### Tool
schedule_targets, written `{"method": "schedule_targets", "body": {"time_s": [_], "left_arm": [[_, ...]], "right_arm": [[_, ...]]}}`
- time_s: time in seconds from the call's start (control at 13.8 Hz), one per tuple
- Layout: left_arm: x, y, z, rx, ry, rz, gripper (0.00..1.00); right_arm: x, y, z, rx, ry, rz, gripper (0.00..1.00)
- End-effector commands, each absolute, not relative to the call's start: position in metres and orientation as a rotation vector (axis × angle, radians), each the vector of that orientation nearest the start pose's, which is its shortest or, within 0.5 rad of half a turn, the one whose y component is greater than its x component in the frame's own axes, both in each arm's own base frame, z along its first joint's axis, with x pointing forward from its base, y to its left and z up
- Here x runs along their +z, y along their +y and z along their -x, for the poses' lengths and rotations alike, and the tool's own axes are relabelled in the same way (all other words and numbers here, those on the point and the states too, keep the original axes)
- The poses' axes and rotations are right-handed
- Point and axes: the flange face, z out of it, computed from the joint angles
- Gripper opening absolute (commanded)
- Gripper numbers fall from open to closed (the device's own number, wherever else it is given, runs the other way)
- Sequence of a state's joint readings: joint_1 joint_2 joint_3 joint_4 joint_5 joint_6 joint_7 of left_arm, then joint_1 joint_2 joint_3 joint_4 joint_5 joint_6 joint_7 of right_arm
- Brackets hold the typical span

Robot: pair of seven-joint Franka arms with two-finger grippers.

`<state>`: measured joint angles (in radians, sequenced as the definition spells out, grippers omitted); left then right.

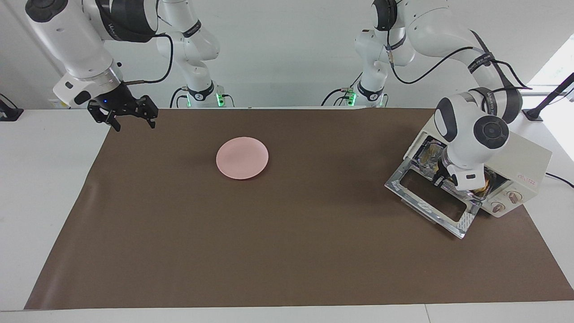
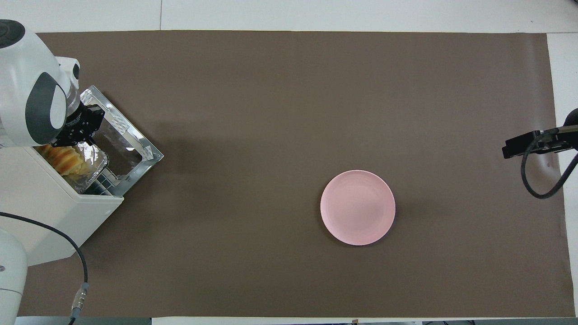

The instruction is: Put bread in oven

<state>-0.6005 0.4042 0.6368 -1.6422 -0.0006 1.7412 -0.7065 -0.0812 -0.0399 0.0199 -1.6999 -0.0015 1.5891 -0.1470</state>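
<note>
Now | bread in foil tray — tray partly inside oven

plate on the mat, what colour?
Plain pale pink plate, no pattern. The overhead view shows it best.

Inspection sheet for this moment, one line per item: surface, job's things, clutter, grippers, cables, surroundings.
Surface: brown mat over a white table.
Job's things: bread in a foil tray at the mouth of the oven, door down.
Clutter: empty pink plate mid-mat.
Grippers: left gripper shut, at the tray's edge; right gripper open, waiting over the mat's side edge.
Cables: black cables hang along both arms; one lies beside the oven.
Surroundings: white wall.
</note>
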Motion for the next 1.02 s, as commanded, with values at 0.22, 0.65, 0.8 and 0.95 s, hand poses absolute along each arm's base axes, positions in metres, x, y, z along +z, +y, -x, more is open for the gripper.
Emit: {"method": "schedule_targets", "body": {"time_s": [0.22, 0.65, 0.8, 0.95], "left_arm": [[0.402, -0.017, -0.608, 0.179, -0.99, 2.629, 0.0], [0.394, -0.011, -0.596, 0.214, -0.997, 2.614, 0.0], [0.394, -0.012, -0.595, 0.216, -0.996, 2.616, 0.0], [0.393, -0.012, -0.593, 0.219, -0.985, 2.624, 0.0]], "right_arm": [[0.589, -0.034, -0.532, 0.121, -0.151, 3.147, 1.0], [0.589, -0.034, -0.532, 0.124, -0.151, 3.147, 1.0], [0.589, -0.034, -0.532, 0.121, -0.151, 3.147, 1.0], [0.589, -0.034, -0.532, 0.121, -0.151, 3.147, 1.0]]}}
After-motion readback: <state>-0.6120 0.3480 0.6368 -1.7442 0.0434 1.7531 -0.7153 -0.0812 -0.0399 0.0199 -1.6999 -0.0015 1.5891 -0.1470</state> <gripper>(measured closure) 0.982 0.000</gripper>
